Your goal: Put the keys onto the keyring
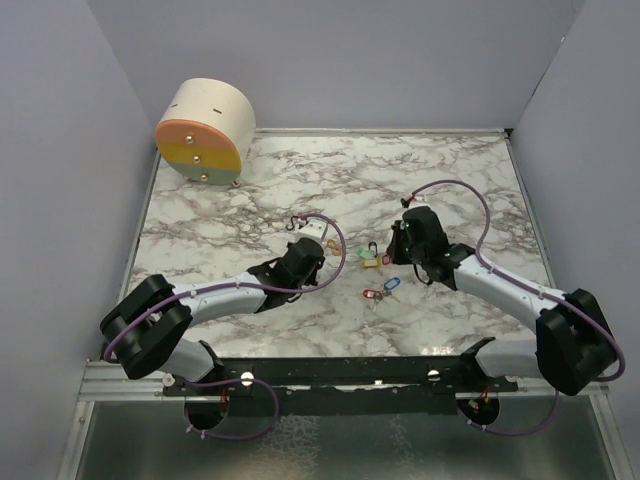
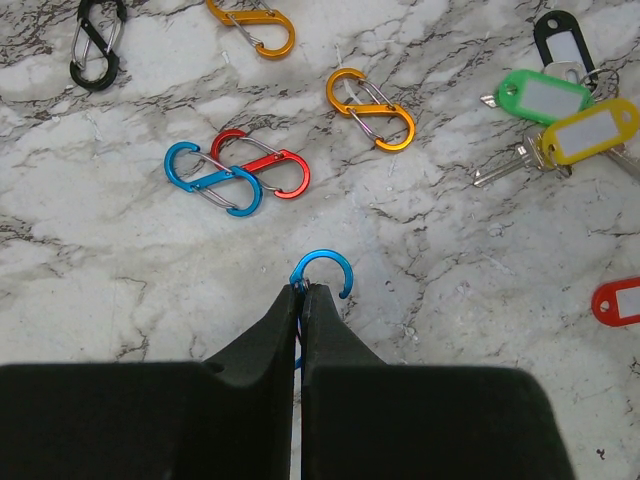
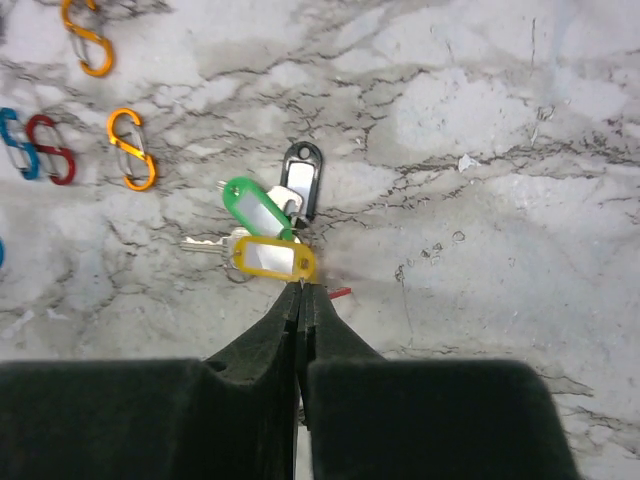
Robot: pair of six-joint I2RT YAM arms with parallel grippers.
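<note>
My left gripper [image 2: 301, 290] is shut on a blue keyring [image 2: 322, 268], an S-shaped clip whose open hook sticks out past the fingertips just above the marble. A cluster of keys lies to its right: a green tag [image 2: 545, 97], a yellow tag [image 2: 590, 130] and a black tag [image 2: 558, 40]; a red tag [image 2: 618, 302] lies apart. My right gripper [image 3: 302, 287] is shut, its tips above the near edge of the yellow tag [image 3: 272, 258]. Whether it pinches anything I cannot tell. The green tag [image 3: 255, 206] and black tag [image 3: 300, 172] lie just beyond.
Spare clips lie ahead of the left gripper: a blue one [image 2: 211, 180] crossed with a red one [image 2: 268, 163], two orange ones [image 2: 370, 108] [image 2: 252, 25] and a black one [image 2: 95, 45]. A round wooden drum [image 1: 205, 130] stands at the back left. Red and blue tags [image 1: 381, 290] lie between the arms.
</note>
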